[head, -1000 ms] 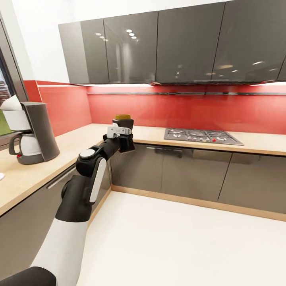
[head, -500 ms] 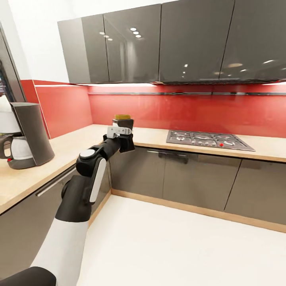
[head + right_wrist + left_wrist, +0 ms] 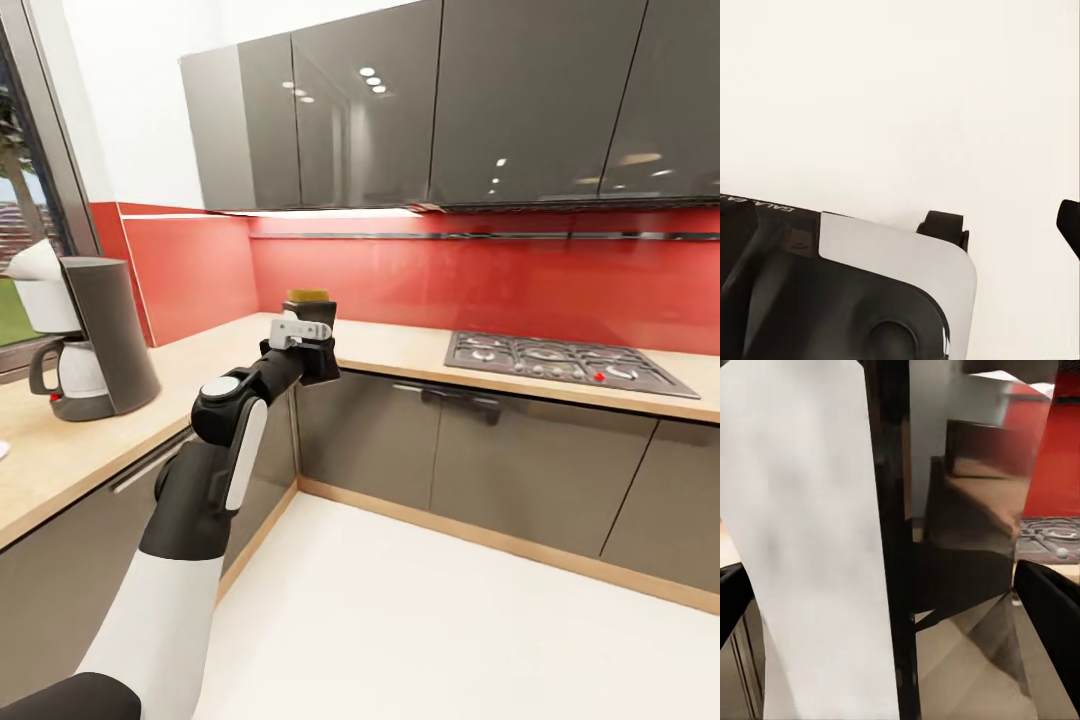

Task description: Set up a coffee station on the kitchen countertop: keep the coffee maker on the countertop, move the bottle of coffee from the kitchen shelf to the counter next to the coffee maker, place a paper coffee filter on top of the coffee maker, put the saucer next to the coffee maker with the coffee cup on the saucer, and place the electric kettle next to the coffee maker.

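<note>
Beige wood-grain runs along the kitchen countertop (image 3: 190, 370), an L-shaped surface that turns a corner under the red wall, with glossy grey cabinet fronts below and a gas hob (image 3: 565, 360) set into its right stretch. Far left on the surface stands the coffee maker (image 3: 90, 340), its white carafe facing left and something white peaking at its top. In the head view the left arm reaches forward over the near floor, and the left end effector (image 3: 312, 350) is closed around the bottle of coffee (image 3: 310, 300), held upright above the floor, well apart from the coffee maker; its yellow-gold cap and parts of its dark body clear the fingers. The left wrist view adds the bottle up close, pale label (image 3: 817, 547) and dark glass between the two black fingers (image 3: 1050, 600). The right wrist view gives pale floor and part of the robot's own dark body; whether the right end effector is open or closed cannot be told.
</note>
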Controlling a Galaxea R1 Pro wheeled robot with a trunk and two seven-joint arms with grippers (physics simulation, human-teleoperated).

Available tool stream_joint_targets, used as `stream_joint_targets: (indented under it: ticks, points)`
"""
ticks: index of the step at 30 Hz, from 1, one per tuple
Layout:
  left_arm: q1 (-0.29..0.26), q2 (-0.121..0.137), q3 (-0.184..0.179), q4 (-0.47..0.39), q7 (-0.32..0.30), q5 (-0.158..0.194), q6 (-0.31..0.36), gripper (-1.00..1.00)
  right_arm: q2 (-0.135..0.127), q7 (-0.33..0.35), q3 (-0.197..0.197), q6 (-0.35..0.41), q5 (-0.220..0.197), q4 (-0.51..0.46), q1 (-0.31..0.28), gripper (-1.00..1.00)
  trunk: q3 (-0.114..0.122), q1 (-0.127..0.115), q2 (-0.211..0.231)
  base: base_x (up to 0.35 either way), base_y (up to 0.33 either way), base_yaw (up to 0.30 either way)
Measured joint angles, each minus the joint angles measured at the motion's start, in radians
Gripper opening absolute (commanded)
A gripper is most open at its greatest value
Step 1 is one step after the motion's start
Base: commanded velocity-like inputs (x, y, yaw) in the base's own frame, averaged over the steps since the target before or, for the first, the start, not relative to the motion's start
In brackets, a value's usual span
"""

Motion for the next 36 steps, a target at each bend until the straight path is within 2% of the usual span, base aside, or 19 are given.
stream_joint_targets:
  ticks: [5,17,36]
  points:
    - [0.000,0.000,0.000,0.000,0.000,0.000,0.000,-1.00,0.000,0.000,0.000,0.000,0.000,0.000,0.000,1.00,0.000,0.000,0.000,0.251,-0.144,0.109]
    - [0.000,0.000,0.000,-0.001,0.000,0.000,0.000,-1.00,0.000,0.000,0.000,-0.001,0.000,0.000,0.000,1.00,0.000,0.000,0.000,0.059,-0.038,0.226]
    - [0.000,0.000,0.001,-0.001,0.000,0.000,0.000,-1.00,0.001,0.000,0.000,-0.001,0.000,0.000,0.000,1.00,0.000,0.000,0.000,0.222,-0.187,0.047]
